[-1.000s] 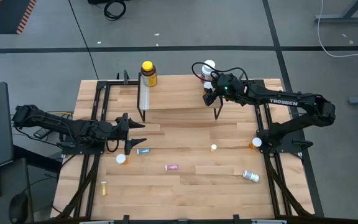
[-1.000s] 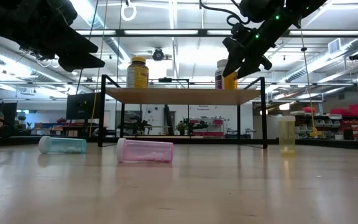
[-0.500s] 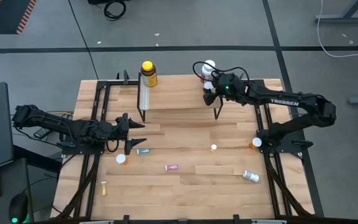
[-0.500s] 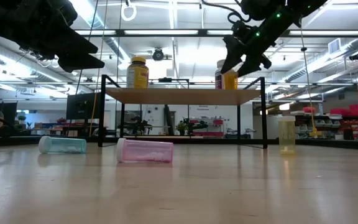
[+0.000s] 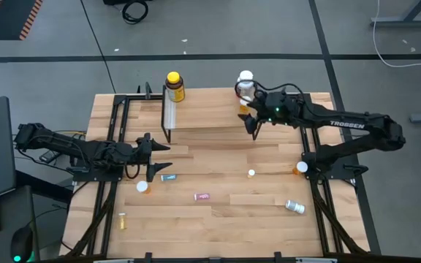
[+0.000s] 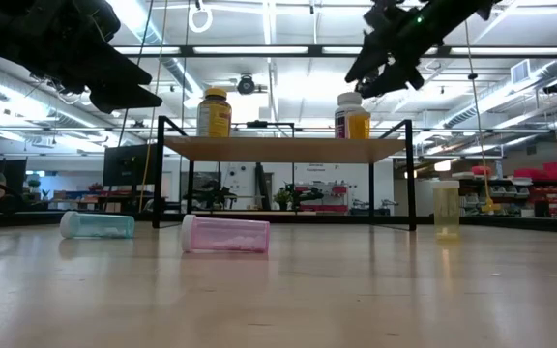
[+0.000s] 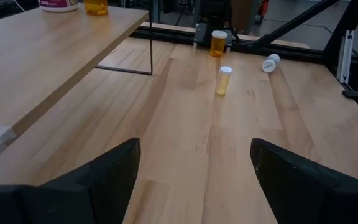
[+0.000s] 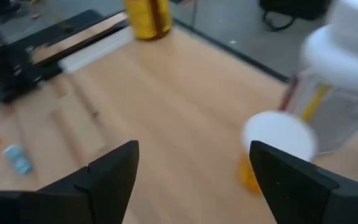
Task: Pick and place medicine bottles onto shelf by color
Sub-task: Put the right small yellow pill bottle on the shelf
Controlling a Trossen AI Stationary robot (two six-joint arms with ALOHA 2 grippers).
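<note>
We see the right pincer (image 5: 252, 117) spread wide and empty, upper right of center, just above the orange vial (image 5: 245, 108) and white bottle (image 5: 245, 82) standing on the shelf (image 5: 207, 109).

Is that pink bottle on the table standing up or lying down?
Lying down. In the low view the pink bottle rests on its side on the table, beside a teal one that is also tipped.

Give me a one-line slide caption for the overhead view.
Right tool open above the shelf beside a white bottle and orange vial; left tool waits open.
</note>
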